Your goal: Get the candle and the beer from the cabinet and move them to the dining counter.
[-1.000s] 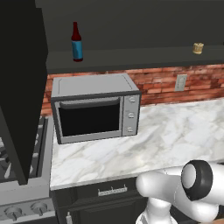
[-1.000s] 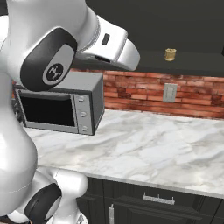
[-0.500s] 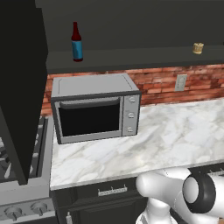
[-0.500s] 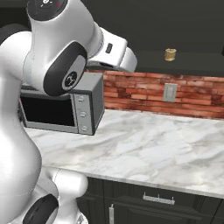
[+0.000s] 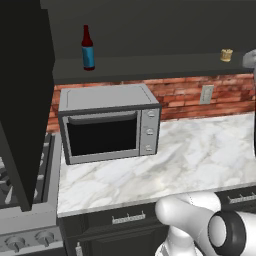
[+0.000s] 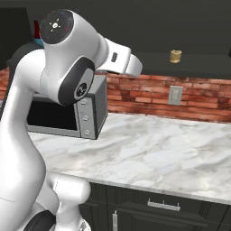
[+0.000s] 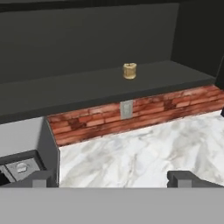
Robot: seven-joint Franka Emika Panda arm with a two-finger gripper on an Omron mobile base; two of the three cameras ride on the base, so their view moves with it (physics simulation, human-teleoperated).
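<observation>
The candle (image 5: 226, 55) (image 6: 175, 56) (image 7: 129, 70), a squat tan cylinder, stands at the right of the open black cabinet's shelf (image 5: 150, 65) (image 7: 78, 89). The beer (image 5: 88, 48), a dark bottle with a blue label, stands upright at the shelf's left. My gripper (image 7: 113, 179) is open, with nothing between its fingertips (image 7: 43, 178). It hangs well short of the shelf and faces the candle, which sits a little right of centre in the hand view. The dining counter is out of view.
Below the shelf a silver microwave (image 5: 107, 122) (image 6: 85, 117) stands on a marble worktop (image 5: 200, 150) (image 6: 158, 153). A brick backsplash with an outlet (image 5: 206, 94) (image 7: 126, 109) runs behind. The cabinet's open black door (image 5: 25, 100) hangs at left above a stove (image 5: 25, 210).
My arm has swung: its elbow slid down in the left base view, and the upper arm turned so the forearm reaches further right. The candle and beer have not moved.
</observation>
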